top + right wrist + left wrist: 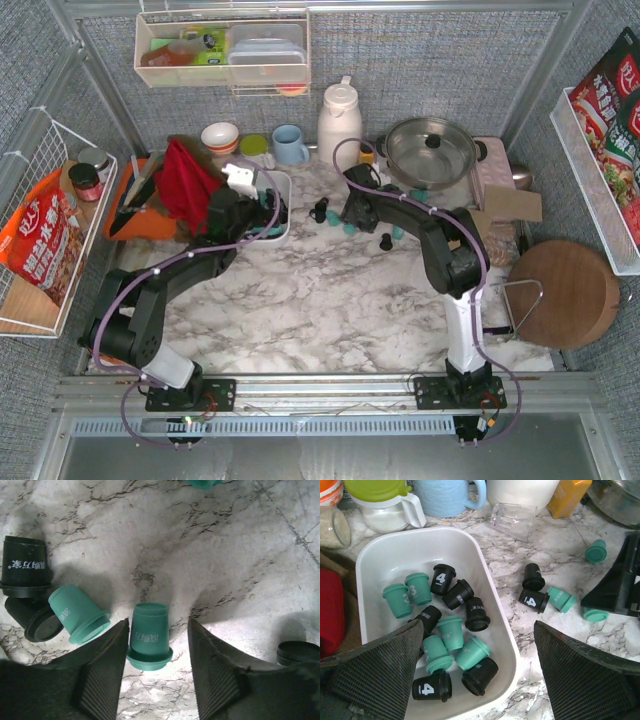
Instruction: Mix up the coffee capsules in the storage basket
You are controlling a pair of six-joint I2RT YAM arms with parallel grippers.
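Observation:
The white storage basket (420,536) holds several teal (398,600) and black (443,578) coffee capsules lying mixed together. My left gripper (479,625) is open and empty, hovering over the basket's near right corner (284,183). Loose capsules lie on the marble right of the basket: black ones (534,600) and teal ones (562,599). My right gripper (159,622) is open and low over the marble. A teal capsule (150,630) stands between its fingers, against the left finger and apart from the right one. Another teal capsule (77,612) and two black ones (25,565) lie to its left.
A blue mug (290,143), a white thermos (339,122), a lidded steel pot (430,150) and a clear glass (514,519) stand behind. A red cloth (185,178) lies left of the basket. A round wooden board (565,292) is at the right.

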